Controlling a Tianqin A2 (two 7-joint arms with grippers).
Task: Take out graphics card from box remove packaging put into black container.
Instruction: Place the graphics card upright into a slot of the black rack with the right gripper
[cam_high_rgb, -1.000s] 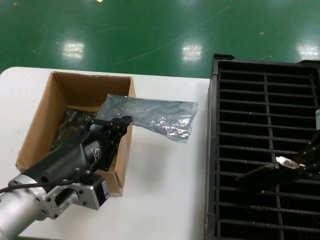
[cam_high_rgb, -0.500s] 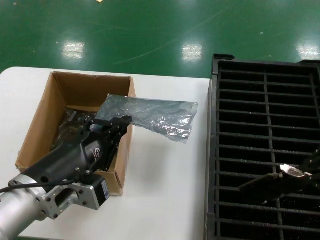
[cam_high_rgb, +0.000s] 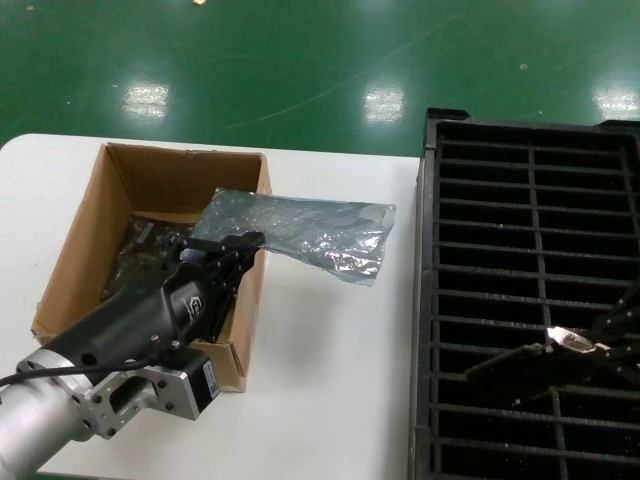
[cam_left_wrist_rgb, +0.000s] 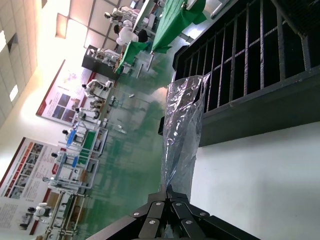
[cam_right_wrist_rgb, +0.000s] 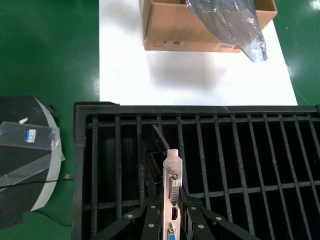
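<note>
Two pincers are at work. The right pincer (cam_right_wrist_rgb: 172, 220) is closed on the graphics card (cam_right_wrist_rgb: 172, 187), gripping it near the silver bracket; the card stands on edge above the ribbed slots of the black container (cam_high_rgb: 428, 300), bracket uppermost, its dark board reaching away from the pincer toward the slots. The left pincer (cam_high_rgb: 232, 252) is closed on one end of the packaging (cam_high_rgb: 300, 233); the bag, apparently empty, extends away from it over the wall of the box (cam_high_rgb: 75, 250) and above the white surface (cam_high_rgb: 330, 360), toward the container. Risk, as a judgement: if the card's lower edge is not lined up with one slot, lowering would land it on a rib and tilt or jam it in the grip; the thin hold near the bracket could also let it pivot. Right arm enters from the container's right side, low over the ribs; left arm reaches diagonally forward, its wrist over the box's near corner.
</note>
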